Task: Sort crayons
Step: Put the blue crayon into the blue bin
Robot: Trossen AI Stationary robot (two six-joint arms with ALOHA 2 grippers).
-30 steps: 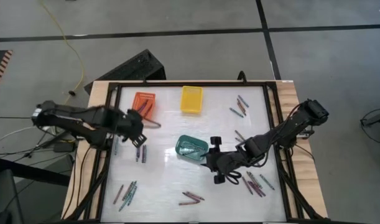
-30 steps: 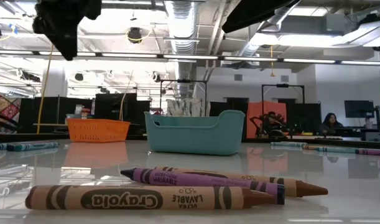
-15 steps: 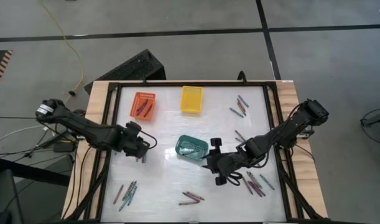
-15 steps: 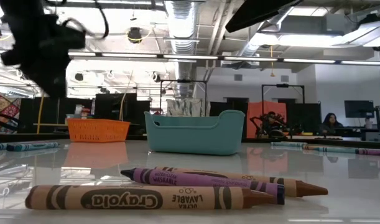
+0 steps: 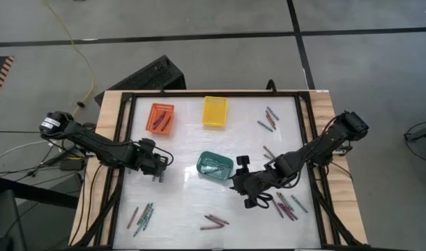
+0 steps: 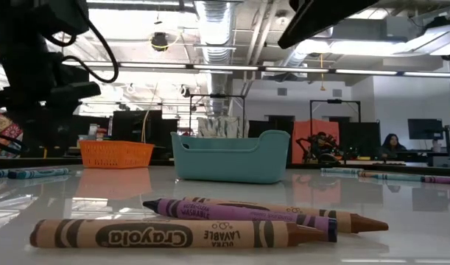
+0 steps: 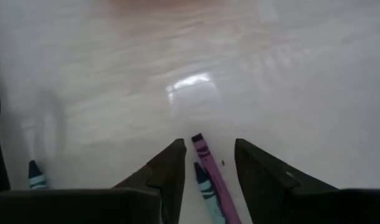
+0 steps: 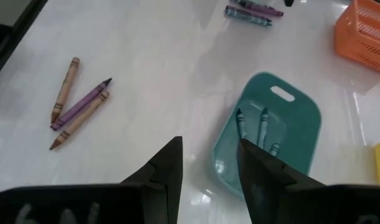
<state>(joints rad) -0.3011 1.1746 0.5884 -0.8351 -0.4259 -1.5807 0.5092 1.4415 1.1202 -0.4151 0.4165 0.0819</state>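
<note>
High view, 1 lot: glossy white tabletop w/ black rail frame on a pale wood base. Left arm reaches in from the left side; left gripper is down low at the table's left-centre, fingers spread w/ a gap, straddling a purple crayon and a teal crayon that lie on the surface between the fingertips in the left wrist view; can't tell whether the fingers touch either one. Right arm comes in from the right edge; right gripper is above the table just right of the teal basket, fingers parted, nothing between them. Small teal plastic basket w/ handle slot at centre, several teal crayons inside. Small orange mesh basket at rear left, dark crayons in it. Small yellow basket at rear centre; contents not clear. Loose crayons, approx. groups: rear-right cluster; front-right cluster beside the right gripper; front-centre trio, seen close in the low view as brown, purple, brown sticks; front-left cluster.
</note>
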